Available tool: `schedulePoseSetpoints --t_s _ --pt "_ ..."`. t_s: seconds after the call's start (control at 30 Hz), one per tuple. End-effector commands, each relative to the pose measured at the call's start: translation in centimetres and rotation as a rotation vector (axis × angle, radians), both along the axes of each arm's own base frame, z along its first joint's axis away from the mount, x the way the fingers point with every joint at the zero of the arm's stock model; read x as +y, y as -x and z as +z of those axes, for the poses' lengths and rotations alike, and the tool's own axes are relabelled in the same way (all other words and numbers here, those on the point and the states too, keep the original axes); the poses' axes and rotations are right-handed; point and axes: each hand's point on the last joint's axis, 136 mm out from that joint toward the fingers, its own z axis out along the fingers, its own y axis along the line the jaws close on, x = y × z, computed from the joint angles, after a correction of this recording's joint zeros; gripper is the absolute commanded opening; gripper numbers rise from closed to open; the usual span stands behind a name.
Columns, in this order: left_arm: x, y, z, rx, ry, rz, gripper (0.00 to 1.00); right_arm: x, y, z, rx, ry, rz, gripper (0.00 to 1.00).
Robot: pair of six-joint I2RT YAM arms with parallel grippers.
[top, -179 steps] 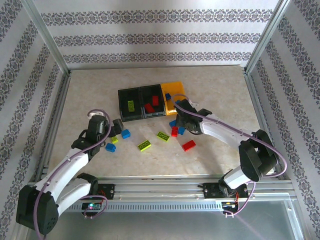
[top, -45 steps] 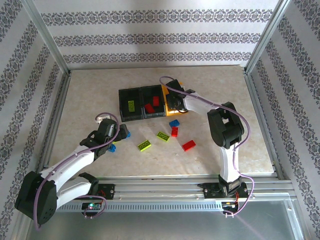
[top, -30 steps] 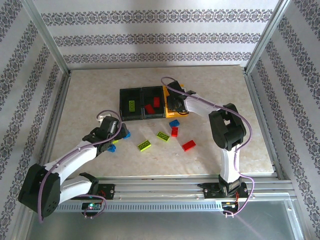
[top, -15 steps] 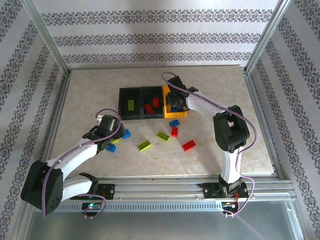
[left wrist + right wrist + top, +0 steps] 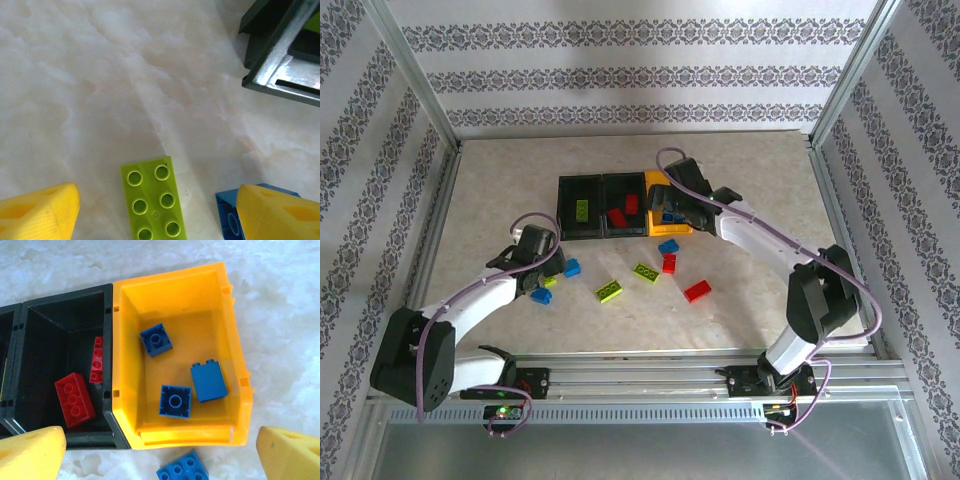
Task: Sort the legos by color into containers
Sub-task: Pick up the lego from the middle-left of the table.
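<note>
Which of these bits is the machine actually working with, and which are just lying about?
Job: lime brick; loose blue brick; loose red brick; yellow bin; red-brick black bin; lime-brick black bin.
Just there: patterned wall; aluminium frame.

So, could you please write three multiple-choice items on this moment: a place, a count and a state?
1. Where lies the left wrist view's lime brick? A) on the table between the fingers of the left gripper B) in a black bin C) atop a red brick
2. How many blue bricks lie in the yellow bin? A) one B) three C) five
3. The right gripper is: A) shut on a brick B) open and empty C) shut on a bin wall
Answers: 1 A, a finger stands either side of it; 2 B, three show inside; 3 B, its fingers stand wide apart over the bin.
</note>
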Motion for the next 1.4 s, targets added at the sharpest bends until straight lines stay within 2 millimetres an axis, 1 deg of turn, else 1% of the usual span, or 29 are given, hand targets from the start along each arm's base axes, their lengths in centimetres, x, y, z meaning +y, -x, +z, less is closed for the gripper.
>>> schedulePoseSetpoints --t_s 0.0,0.17,0.3,0.53,0.7,0.8,0.83,1.1,1.27,1.37 --pt "0.4 0.1 -0.3 0.047 0.001 -0.007 0.82 -0.9 0.6 1.2 -0.050 0.008 -0.016 0.98" --pt "0.6 0.2 -1.4 0.095 0.007 -0.002 0.76 -1.4 1.5 2.0 -0.085 -0.013 -0.019 0.98" --pt "0.8 0.5 -2.3 0.140 -0.005 -0.007 0.74 -2.0 2.2 3.0 -0.126 -0.018 -0.027 0.98" --pt "1.0 0.7 -3.1 0.185 -0.022 -0.013 0.68 -2.8 3.1 4.5 -0.183 -0.024 -0.031 0.98" --pt "0.7 1.0 -3.8 0.213 -0.008 -0.021 0.62 -3.2 3.6 4.9 -0.198 -0.026 -0.037 0.98" --pt "0.5 1.2 -4.2 0.226 0.004 -0.030 0.58 -3.3 3.8 4.8 -0.197 -0.023 -0.038 0.98" --pt "0.4 1.3 -4.2 0.226 0.007 -0.031 0.58 -3.3 3.7 4.7 -0.196 -0.021 -0.038 0.98" --pt "0.1 0.7 -4.0 0.204 0.023 -0.042 0.40 -2.7 3.8 4.6 -0.198 0.004 -0.016 0.98" --pt "0.0 0.3 -3.6 0.184 0.022 -0.042 0.34 -2.7 4.0 4.5 -0.198 0.009 -0.010 0.98" --pt "0.0 -0.1 -3.0 0.160 0.021 -0.047 0.30 -2.7 4.3 4.1 -0.188 0.012 -0.001 0.98"
